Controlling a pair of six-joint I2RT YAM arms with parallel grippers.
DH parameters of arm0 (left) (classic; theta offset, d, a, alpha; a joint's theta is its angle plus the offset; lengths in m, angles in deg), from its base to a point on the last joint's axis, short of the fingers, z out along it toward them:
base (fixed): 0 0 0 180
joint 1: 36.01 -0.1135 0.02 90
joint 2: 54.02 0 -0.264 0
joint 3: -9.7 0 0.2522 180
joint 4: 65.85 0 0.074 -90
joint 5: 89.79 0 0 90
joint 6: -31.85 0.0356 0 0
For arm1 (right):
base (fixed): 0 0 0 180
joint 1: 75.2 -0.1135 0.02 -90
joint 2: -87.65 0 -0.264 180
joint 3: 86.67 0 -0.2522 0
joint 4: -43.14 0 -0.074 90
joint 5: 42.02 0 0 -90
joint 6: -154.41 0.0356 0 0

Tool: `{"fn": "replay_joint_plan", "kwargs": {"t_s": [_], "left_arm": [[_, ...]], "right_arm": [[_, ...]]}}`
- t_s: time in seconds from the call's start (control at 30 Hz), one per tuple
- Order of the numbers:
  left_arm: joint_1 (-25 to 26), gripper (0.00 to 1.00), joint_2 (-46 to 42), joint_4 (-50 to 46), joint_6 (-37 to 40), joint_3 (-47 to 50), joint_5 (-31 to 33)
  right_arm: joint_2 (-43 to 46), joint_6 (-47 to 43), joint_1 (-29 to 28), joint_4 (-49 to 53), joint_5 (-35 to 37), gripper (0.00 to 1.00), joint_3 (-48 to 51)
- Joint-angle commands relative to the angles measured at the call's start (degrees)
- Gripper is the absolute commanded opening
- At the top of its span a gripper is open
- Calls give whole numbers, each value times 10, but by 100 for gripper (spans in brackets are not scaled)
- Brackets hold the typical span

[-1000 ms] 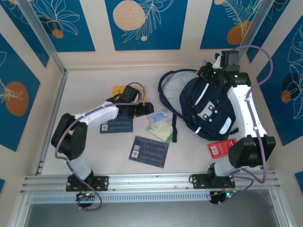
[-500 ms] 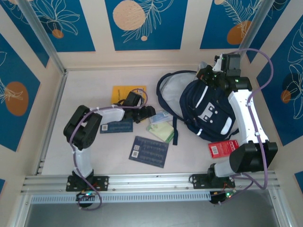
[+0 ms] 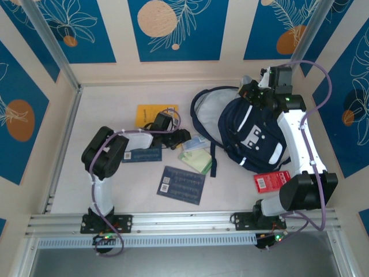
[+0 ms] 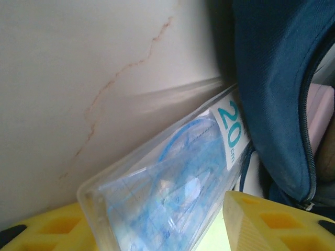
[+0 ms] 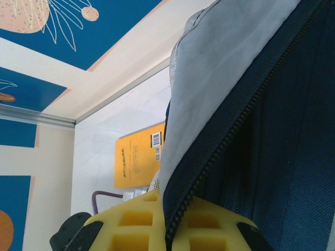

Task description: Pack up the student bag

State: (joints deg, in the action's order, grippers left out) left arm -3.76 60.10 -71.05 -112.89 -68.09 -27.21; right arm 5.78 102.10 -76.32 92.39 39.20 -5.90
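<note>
Pincers: your right pincer [image 5: 167, 225] clamps the zip edge of the student bag [image 3: 253, 133]; your left pincer [image 4: 157, 219] straddles a clear ruler pouch [image 4: 172, 183], and you cannot tell if it grips. Pale veined desk [image 3: 104, 109], blue-leaf walls [image 3: 173, 29]. Bag lies far right, front up, long axis near-to-far, mouth farthest.

1. My left arm [image 3: 131, 140] rises from its base, folds at the elbow and runs low to the right over the worktop [image 3: 109, 104].
2. My left hand [image 3: 183, 137] points right. Its yellow fingers [image 4: 277, 225] stand partly apart on either side of a clear packet [image 4: 172, 183], and I cannot tell whether they press it.
3. My right arm [image 3: 297, 135] stretches its long white link toward the back.
4. My right hand [image 3: 258, 91] is closed, its fingers [image 5: 146, 225] pinching the zipped edge of the student bag [image 5: 272, 130].
</note>
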Motion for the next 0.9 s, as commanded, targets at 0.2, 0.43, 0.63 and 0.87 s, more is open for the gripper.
{"fn": "replay_joint_plan", "kwargs": {"t_s": [0.2,0.43,0.63,0.87], "left_arm": [[1,23,57,34,-20,-21,-34],[0,0,-18,-74,37,-48,9],[-8,0,-128,-191,82,-60,76],[-32,0,-263,-304,136,-45,137]], "right_arm": [[26,8,-1,-4,-23,0,3],[7,-61,-9,35,13,0,-32],[-23,-171,-37,58,93,0,-64],[-64,-242,-72,62,95,0,-115]]}}
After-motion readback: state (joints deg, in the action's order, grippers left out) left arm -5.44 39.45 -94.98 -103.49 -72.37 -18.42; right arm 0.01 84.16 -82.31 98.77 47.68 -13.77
